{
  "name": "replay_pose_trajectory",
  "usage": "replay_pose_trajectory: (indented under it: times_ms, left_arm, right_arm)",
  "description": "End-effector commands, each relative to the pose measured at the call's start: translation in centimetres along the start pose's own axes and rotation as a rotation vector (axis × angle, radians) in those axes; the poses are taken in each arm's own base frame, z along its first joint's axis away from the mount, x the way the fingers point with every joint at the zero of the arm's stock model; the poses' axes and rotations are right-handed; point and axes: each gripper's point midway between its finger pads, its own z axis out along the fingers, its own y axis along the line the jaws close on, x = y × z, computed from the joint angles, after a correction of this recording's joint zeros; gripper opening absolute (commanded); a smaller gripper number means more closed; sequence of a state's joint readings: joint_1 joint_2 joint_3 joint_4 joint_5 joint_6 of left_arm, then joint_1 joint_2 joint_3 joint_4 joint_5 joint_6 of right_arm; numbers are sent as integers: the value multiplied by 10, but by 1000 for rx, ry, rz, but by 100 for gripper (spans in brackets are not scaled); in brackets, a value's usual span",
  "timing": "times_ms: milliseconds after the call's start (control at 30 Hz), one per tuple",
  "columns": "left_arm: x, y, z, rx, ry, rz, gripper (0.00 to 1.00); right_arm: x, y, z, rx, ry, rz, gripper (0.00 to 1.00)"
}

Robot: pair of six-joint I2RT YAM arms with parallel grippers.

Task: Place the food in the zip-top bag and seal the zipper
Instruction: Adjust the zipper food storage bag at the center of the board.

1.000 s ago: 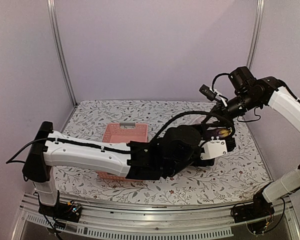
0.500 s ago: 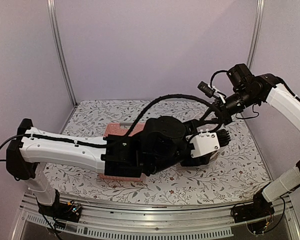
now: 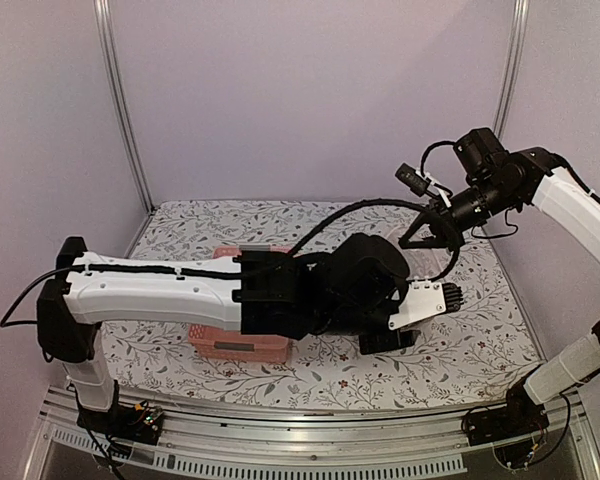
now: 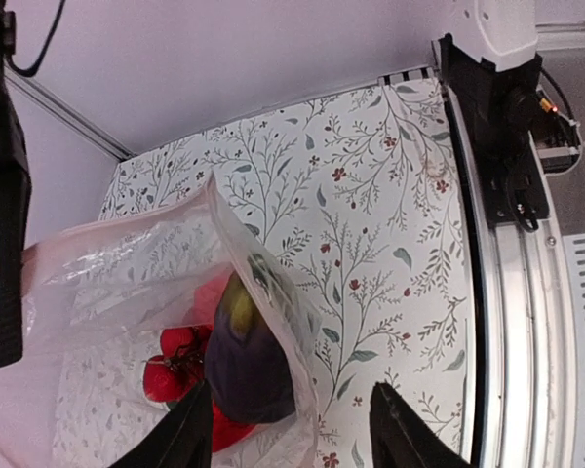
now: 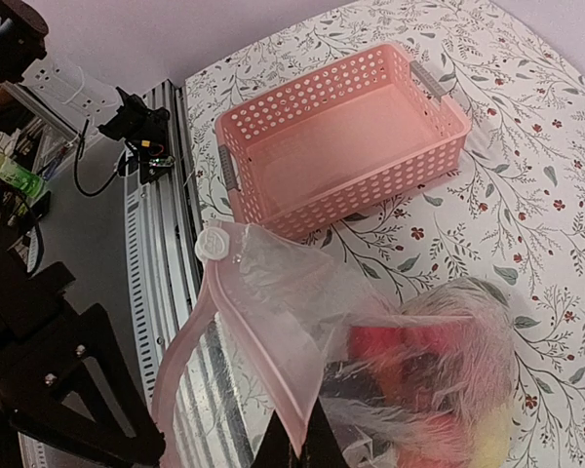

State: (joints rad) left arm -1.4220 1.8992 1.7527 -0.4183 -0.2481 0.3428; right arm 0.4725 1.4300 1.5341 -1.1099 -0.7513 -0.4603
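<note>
- Over the right half of the table (image 4: 370,195), we find the zip-top bag (image 4: 127,263) held up, its mouth edge clenched between the closed jaws of the right gripper (image 5: 297,444)
- The food lies inside the bag: a dark eggplant (image 4: 249,366), red tomatoes (image 4: 171,356) touching it, and a yellow fruit (image 4: 239,302) just above
- The left gripper (image 4: 291,409) keeps its jaws apart, with the bag's mouth edge between them, and grasps nothing
- The zipper (image 5: 187,322) hangs unsealed beside the right fingers
- The pink basket (image 5: 273,210) stands near the bag, apart from it
</note>
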Motion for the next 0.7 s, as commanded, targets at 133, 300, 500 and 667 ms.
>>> replay_pose_trajectory:
  times_ms: [133, 300, 500, 667]
  left_arm:
    - [49, 5, 35, -25, 213, 39, 46]
    - [46, 19, 41, -95, 250, 75, 16]
    - [-20, 41, 0, -204, 87, 64, 0]
    - [-14, 66, -1, -313, 28, 41, 0]
  right_arm:
    - [10, 6, 5, -30, 16, 11, 0]
    - [10, 7, 3, -25, 17, 10, 0]
    - [-10, 19, -13, -6, -21, -48, 0]
    - [-13, 8, -14, 50, -19, -54, 0]
